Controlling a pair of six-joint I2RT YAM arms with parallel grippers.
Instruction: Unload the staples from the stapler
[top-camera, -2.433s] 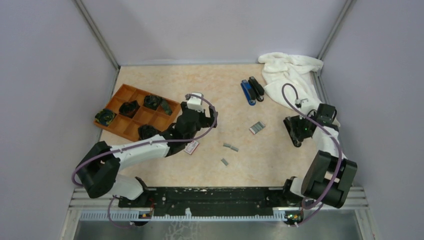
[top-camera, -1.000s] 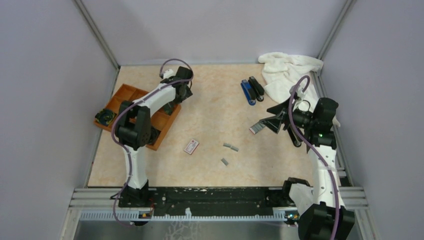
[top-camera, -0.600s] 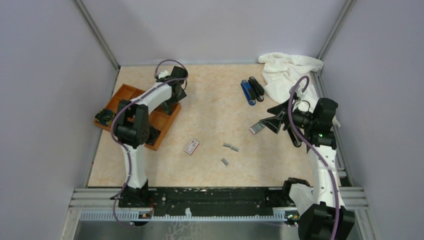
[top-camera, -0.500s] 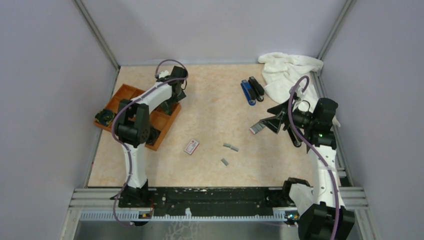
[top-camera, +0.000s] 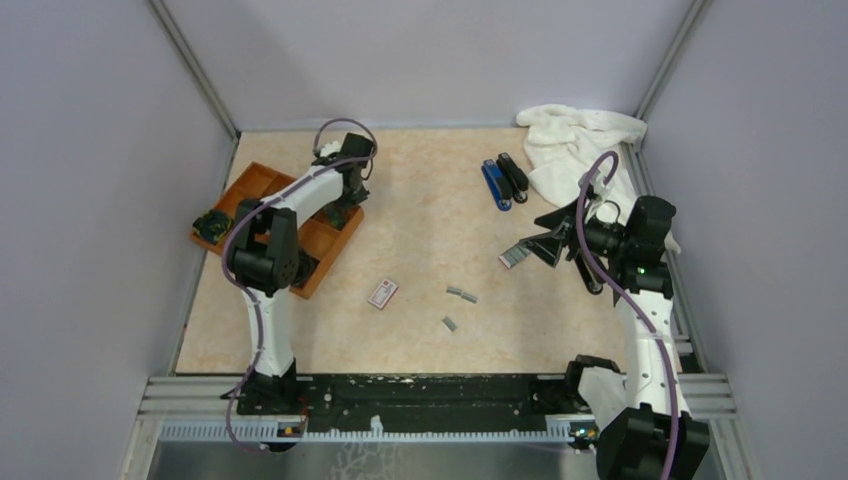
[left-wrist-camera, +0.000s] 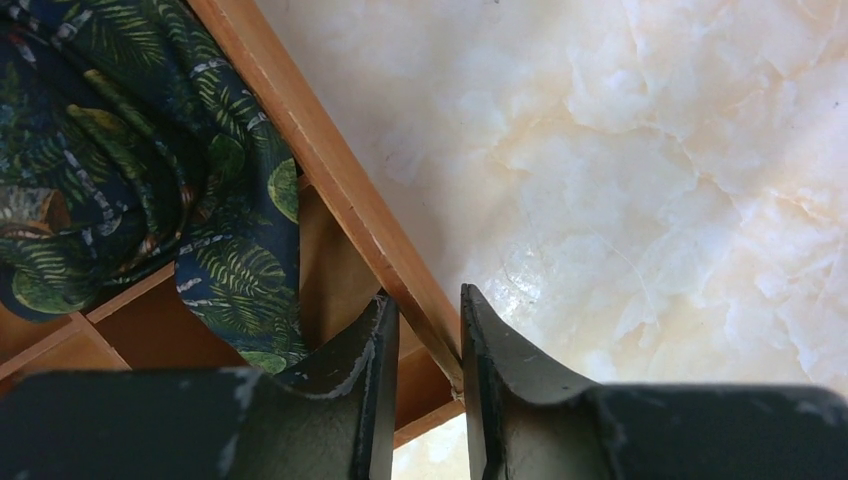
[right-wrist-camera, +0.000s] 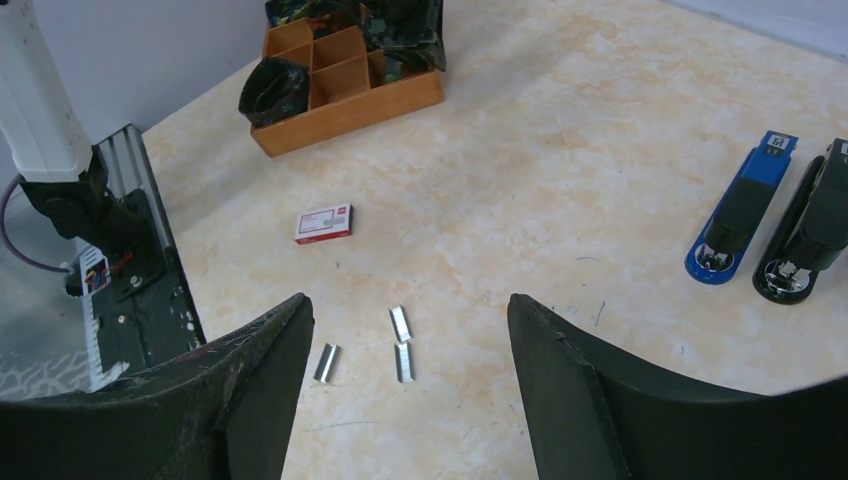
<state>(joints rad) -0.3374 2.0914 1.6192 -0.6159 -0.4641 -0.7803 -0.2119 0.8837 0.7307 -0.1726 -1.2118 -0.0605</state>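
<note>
The black stapler (top-camera: 513, 177) (right-wrist-camera: 812, 230) lies at the back right, next to a blue one (top-camera: 495, 185) (right-wrist-camera: 740, 215). Short silvery staples (top-camera: 461, 294) (right-wrist-camera: 400, 323) lie loose mid-table, with a bigger grey bundle (top-camera: 513, 257) further right. My right gripper (top-camera: 545, 240) (right-wrist-camera: 408, 300) hangs open above the table near that bundle, holding nothing. My left gripper (top-camera: 350, 208) (left-wrist-camera: 425, 300) is far from the stapler, at the wooden tray's far right corner. Its fingers straddle the tray's wall (left-wrist-camera: 330, 170) and are drawn in on it.
The wooden tray (top-camera: 338, 258) (right-wrist-camera: 350, 110) holds dark leaf-patterned cloth rolls (left-wrist-camera: 120, 170). A small white-and-red box (top-camera: 383, 292) (right-wrist-camera: 323, 224) lies left of the loose staples. A white towel (top-camera: 580, 150) is heaped in the back right corner. Walls close in on three sides.
The left arm swung from the middle of the table to the tray's far corner, and its jaws narrowed onto the tray's wall. The right arm rose away from another black stapler at the right, then held still.
</note>
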